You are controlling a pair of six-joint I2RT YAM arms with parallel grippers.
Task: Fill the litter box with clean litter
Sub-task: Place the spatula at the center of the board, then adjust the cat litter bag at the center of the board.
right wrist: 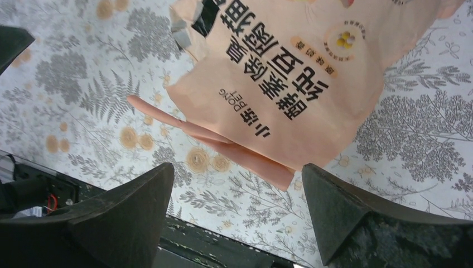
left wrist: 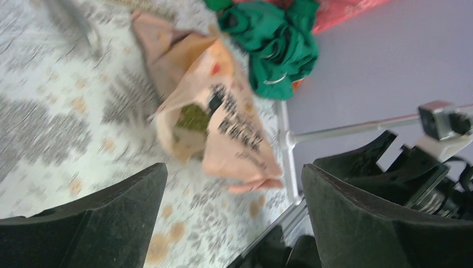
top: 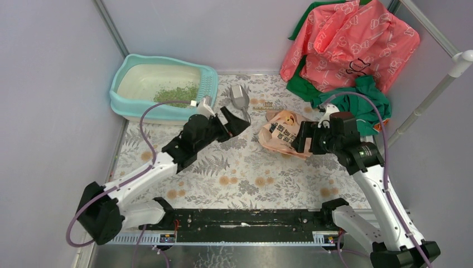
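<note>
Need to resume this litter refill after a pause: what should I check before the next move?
1. Left gripper open and empty: ok.
2. Right gripper open and empty, by the bag: ok.
3. Litter box filled: not ok, litter covers only part.
4. Bag holds litter: ok, green shows in its mouth.
5. Scoop free on the table: ok.
6. Spills on the table: ok, none seen.
</note>
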